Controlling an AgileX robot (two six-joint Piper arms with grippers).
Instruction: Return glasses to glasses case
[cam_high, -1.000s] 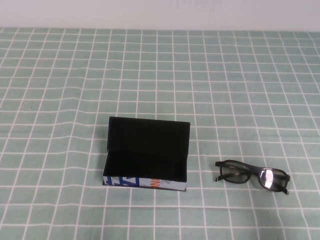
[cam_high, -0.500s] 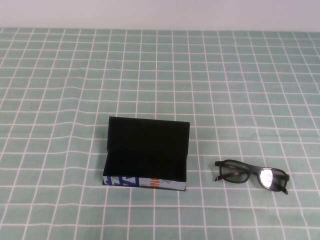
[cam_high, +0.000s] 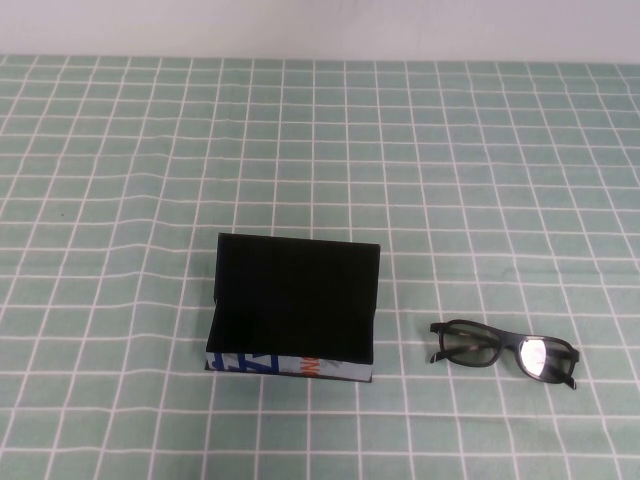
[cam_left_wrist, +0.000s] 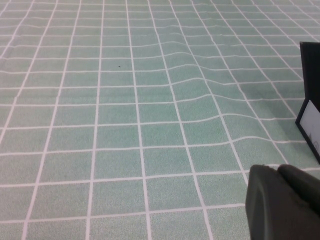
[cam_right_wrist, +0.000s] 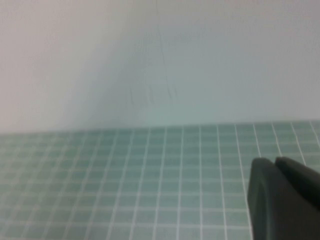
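The glasses case (cam_high: 291, 310) stands open near the middle of the table, lid upright, black lining showing, its printed front side facing the near edge. The black glasses (cam_high: 505, 351) lie folded on the cloth to the right of the case, apart from it. Neither gripper shows in the high view. In the left wrist view my left gripper (cam_left_wrist: 278, 170) is shut and empty, low over the cloth, with a corner of the case (cam_left_wrist: 309, 106) just beyond it. In the right wrist view my right gripper (cam_right_wrist: 274, 162) is shut and empty, facing the far wall; the glasses are out of that view.
A green cloth with a white grid (cam_high: 320, 150) covers the table, with soft wrinkles left of the case (cam_left_wrist: 190, 95). A pale wall (cam_right_wrist: 150, 60) runs along the far edge.
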